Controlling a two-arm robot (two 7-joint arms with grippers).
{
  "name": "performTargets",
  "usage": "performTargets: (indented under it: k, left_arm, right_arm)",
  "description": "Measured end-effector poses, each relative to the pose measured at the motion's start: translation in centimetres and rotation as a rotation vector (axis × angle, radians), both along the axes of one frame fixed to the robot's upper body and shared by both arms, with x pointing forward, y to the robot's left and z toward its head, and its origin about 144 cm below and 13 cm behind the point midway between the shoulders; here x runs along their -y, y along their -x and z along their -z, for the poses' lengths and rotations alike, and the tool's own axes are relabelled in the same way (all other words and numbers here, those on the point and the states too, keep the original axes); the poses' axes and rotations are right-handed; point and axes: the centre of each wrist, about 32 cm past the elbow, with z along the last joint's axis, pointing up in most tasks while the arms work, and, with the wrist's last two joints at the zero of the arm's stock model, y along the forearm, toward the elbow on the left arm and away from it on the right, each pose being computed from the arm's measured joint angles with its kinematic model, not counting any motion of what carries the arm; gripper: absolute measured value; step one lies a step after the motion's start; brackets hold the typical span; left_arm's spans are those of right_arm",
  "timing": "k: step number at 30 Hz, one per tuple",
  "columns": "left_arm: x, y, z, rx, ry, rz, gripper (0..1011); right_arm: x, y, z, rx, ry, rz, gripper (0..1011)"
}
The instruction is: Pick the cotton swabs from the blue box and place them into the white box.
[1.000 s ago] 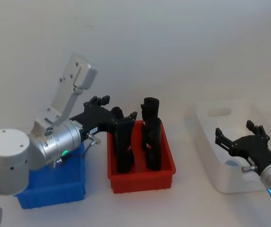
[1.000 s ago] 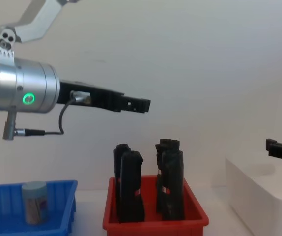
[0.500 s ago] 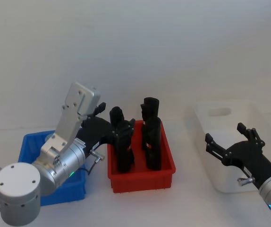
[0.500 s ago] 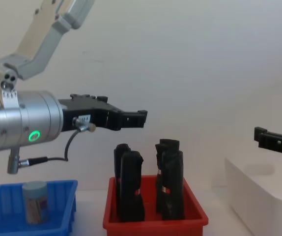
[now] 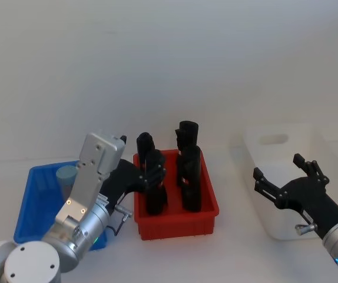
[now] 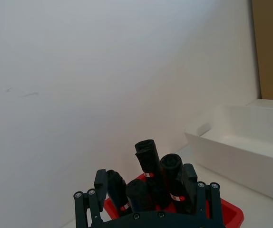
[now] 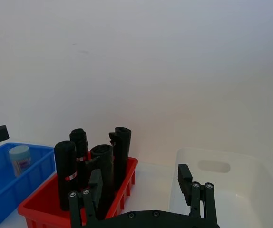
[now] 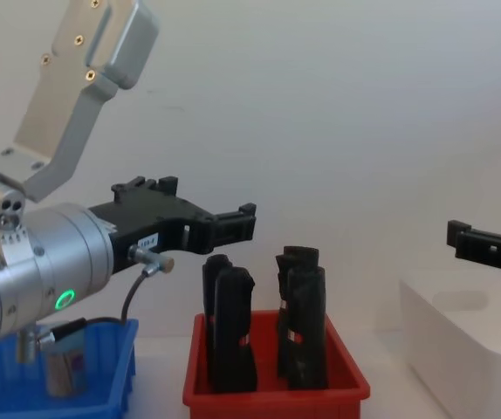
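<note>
One jar of cotton swabs (image 5: 67, 175) was seen standing upright in the far corner of the blue box (image 5: 36, 209), so that at least this pick was judged not yet made. The left gripper (image 8: 209, 209) was held to the right of the blue box, next to the red bin (image 5: 175, 223) of tall black objects (image 5: 190, 177), with its fingers spread and nothing between them. The right gripper (image 5: 282, 174) was poised over the near left part of the white box (image 5: 275, 140), likewise spread and empty. The bare part of the white box's floor was seen to hold nothing, but whether a jar lay under the right gripper could not be told. The grasp, carry and drop were therefore judged to remain.
</note>
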Motion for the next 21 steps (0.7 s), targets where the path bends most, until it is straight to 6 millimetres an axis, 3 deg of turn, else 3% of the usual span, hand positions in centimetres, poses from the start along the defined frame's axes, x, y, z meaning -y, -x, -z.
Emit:
performTargets:
  k: [21]
  left_arm:
    - [0.26, 0.61, 0.7, 0.023, 0.013, -0.016, 1004]
  right_arm:
    - [0.01, -0.01, -0.01, 0.0, 0.0, 0.001, 1002]
